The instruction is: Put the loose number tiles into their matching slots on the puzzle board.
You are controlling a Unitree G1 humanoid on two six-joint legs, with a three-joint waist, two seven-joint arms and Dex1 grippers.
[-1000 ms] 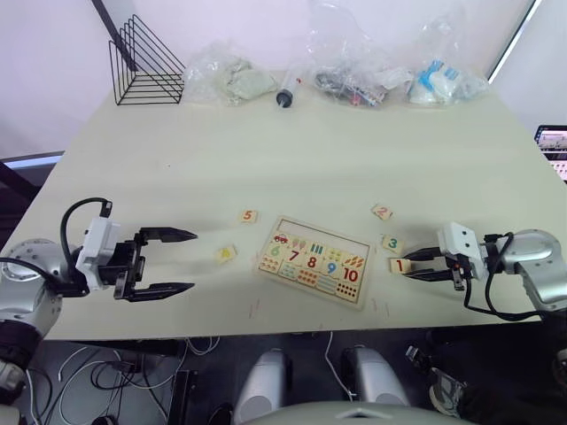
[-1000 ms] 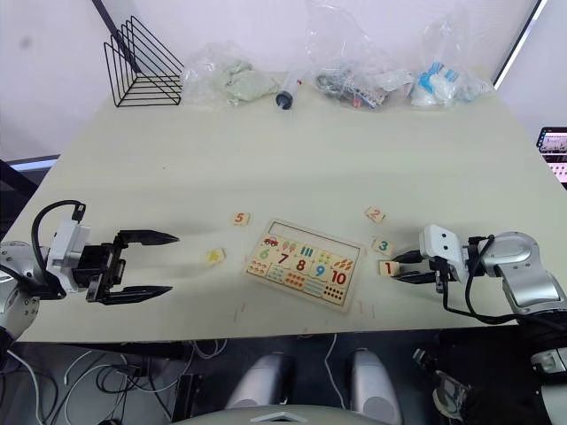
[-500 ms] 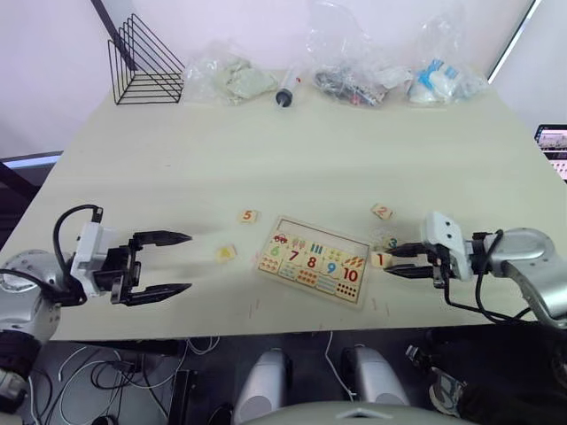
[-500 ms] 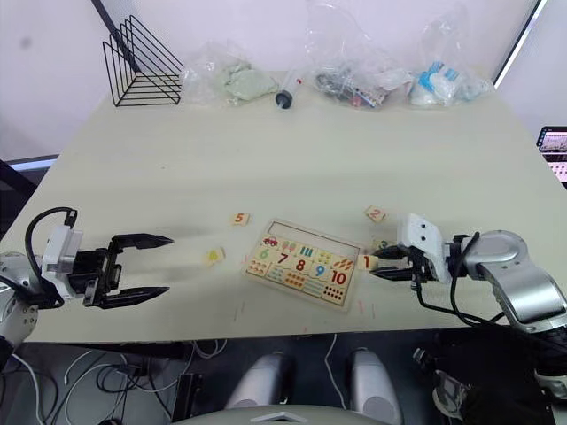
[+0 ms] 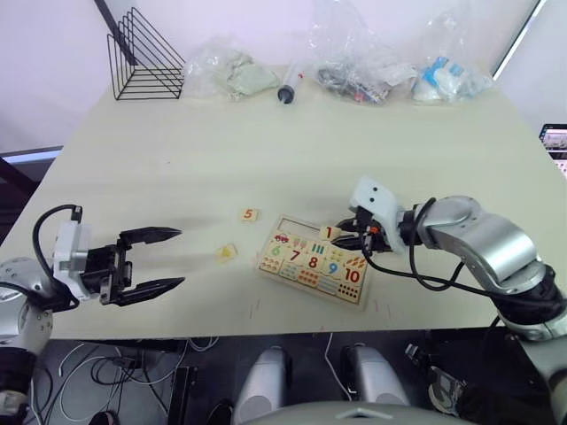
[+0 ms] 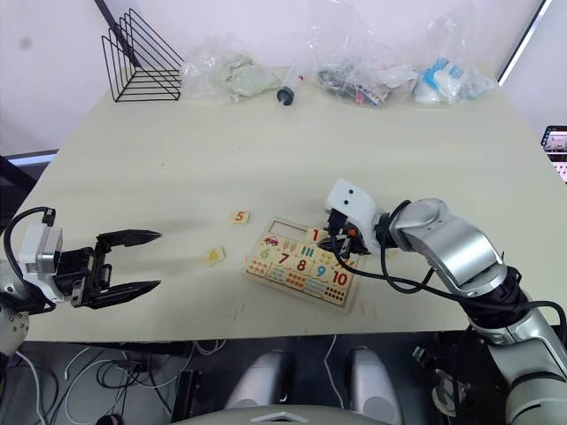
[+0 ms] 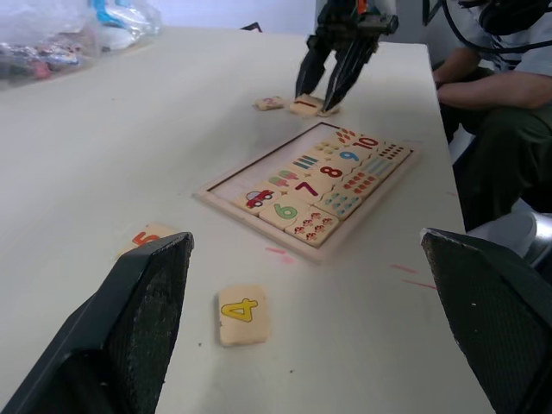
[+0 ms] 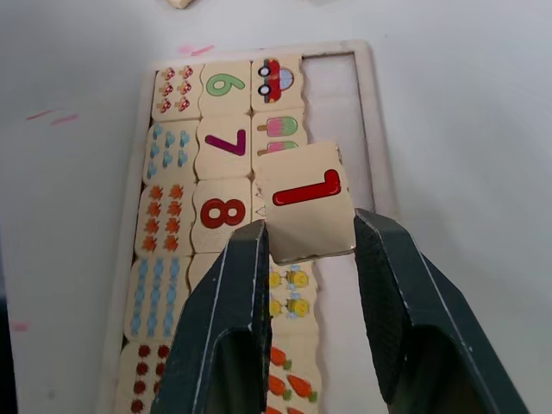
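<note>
Right now the 1 tile (image 8: 304, 213) sits pinched in the right tool (image 8: 309, 259).

The board (image 5: 312, 274) lies flat, its upper row of slots (image 8: 332, 112) bare. Tile 1 (image 8: 306, 214), red digit up, is pinched in the right hand (image 8: 308, 246) just above that row. Tile 5 (image 5: 249, 215) and yellow tile 4 (image 5: 227, 253) lie left of the board, apart.

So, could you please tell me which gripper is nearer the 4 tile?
Left. The left gripper sits open just beside the 4 tile; the right gripper is over the puzzle board.
</note>
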